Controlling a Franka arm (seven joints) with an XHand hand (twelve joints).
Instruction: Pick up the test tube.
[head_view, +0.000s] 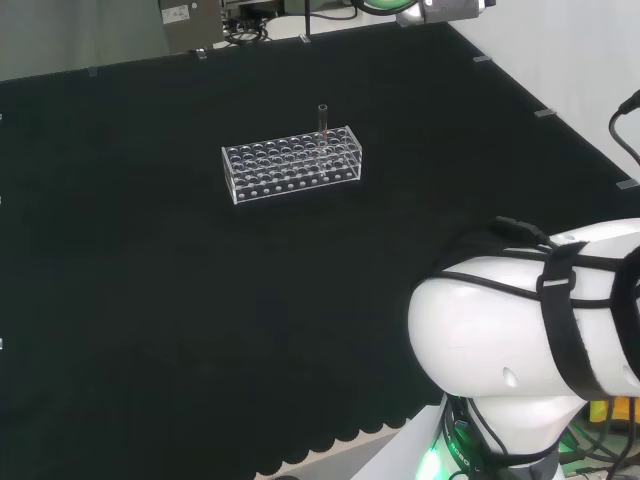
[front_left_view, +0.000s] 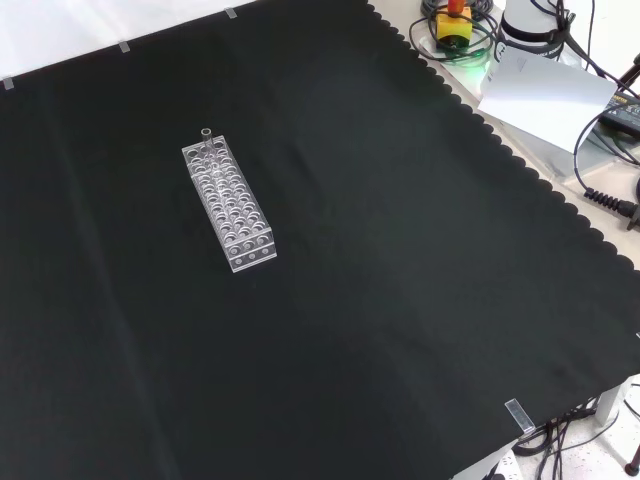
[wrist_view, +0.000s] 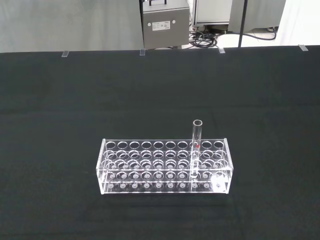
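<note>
The test tube (wrist_view: 196, 146) stood upright in a clear rack (wrist_view: 165, 167) out on the black-covered desk (head_view: 150, 300), in a hole of the middle row near one end. In the head view that was the rack's right end; in the front view the tube (front_left_view: 207, 134) poked up at the rack's (front_left_view: 229, 205) upper end. A small red mark showed on the glass just where it met the rack's top plate. The other holes looked empty as far as I could make out.

The step in hand, to my eye, was the approach, with nothing grasped yet. Doing it well would mean coming down from above onto the short length of glass that rose clear of the rack, taking it just under the rim, and lifting straight up along the tube's own axis so it would not bind in the holes or drag the light rack along. Being near the end wall, the tube left open room on the outer side and also on the side of the neighbouring holes.

From where I stood the white arm link (head_view: 530, 320) sat well back from the rack, and I could not tell whether the fingers were spread or curled, so the tube lay well apart from them, untouched.
</note>
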